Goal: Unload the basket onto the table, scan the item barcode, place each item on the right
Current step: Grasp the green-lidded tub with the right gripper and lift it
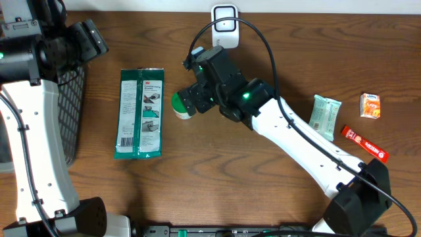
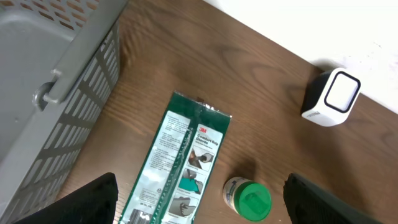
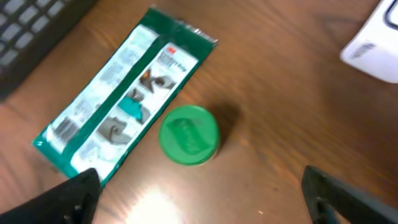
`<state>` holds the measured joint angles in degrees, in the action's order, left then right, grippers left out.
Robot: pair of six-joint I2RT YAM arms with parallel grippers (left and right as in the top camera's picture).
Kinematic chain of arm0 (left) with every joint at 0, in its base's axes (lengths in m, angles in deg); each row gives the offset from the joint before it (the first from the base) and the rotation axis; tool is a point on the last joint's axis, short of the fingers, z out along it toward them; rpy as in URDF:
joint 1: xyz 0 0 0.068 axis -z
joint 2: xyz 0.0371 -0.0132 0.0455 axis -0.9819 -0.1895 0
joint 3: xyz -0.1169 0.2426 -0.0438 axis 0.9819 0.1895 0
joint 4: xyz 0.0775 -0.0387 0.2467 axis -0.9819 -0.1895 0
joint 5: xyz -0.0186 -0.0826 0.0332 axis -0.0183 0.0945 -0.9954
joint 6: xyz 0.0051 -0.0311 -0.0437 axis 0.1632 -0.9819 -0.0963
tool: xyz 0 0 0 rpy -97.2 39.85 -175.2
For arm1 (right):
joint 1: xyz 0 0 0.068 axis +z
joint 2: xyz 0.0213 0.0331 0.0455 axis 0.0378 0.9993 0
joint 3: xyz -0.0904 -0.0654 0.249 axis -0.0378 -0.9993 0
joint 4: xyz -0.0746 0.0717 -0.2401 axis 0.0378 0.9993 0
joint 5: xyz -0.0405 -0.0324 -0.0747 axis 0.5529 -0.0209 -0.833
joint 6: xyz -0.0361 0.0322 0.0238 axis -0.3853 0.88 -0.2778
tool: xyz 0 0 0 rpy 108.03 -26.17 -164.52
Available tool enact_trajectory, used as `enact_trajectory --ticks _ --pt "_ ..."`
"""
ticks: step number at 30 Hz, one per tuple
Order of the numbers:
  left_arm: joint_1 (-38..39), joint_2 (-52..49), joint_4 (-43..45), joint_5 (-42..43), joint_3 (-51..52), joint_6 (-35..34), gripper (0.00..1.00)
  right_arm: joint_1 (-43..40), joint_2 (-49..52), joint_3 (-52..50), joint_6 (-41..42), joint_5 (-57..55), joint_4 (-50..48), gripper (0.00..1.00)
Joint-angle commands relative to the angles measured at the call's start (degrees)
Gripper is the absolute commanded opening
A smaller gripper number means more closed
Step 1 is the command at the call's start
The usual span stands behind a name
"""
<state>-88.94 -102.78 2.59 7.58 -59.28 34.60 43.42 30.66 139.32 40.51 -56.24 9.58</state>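
Standing upright on the surface (image 1: pixel 197 184), just beside the green packet (image 1: pixel 139 113), the small green-capped jar (image 3: pixel 188 135) is framed by the right tool (image 3: pixel 200 177), spread wide and untouching. It is judged light, rigid and smooth; its round sides should be gripped below the cap.

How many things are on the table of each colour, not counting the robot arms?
Green: 3 (flat green plastic packet, small round green-lidded jar, pale green pouch)
Orange: 1 (small orange carton)
Red: 1 (long red wrapped bar)
White: 1 (white box-shaped scanner)
Grey: 1 (grey plastic mesh basket)
Total: 7
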Motion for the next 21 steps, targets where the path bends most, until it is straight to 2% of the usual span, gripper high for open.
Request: enact_trajectory --ticks 1,2,3,7,9,10,21 --pt "-0.20 -0.15 -0.15 0.35 -0.31 0.50 0.85 0.74 0.24 -0.07 -0.07 2.67 0.57 0.71" --pt "-0.20 -0.15 -0.15 0.35 -0.31 0.50 0.85 0.74 0.26 -0.07 -0.04 2.69 0.57 0.45" --pt "-0.20 -0.15 -0.15 0.35 -0.31 0.50 0.85 0.74 0.26 -0.07 -0.02 2.69 0.57 0.01" --pt "-0.20 -0.15 -0.17 0.35 -0.31 0.50 0.85 0.79 0.26 -0.07 -0.04 2.71 0.09 0.01" --pt "-0.20 -0.15 -0.15 0.35 -0.31 0.50 0.85 0.79 0.26 -0.07 -0.02 2.71 0.04 0.73" --pt "-0.20 -0.15 -0.15 0.35 -0.31 0.50 0.85 0.81 0.37 -0.07 -0.02 2.69 -0.07 0.98" --pt "-0.20 -0.15 -0.17 0.35 -0.31 0.50 0.85 1.25 9.18 -0.07 4.52 2.73 -4.61 0.99"
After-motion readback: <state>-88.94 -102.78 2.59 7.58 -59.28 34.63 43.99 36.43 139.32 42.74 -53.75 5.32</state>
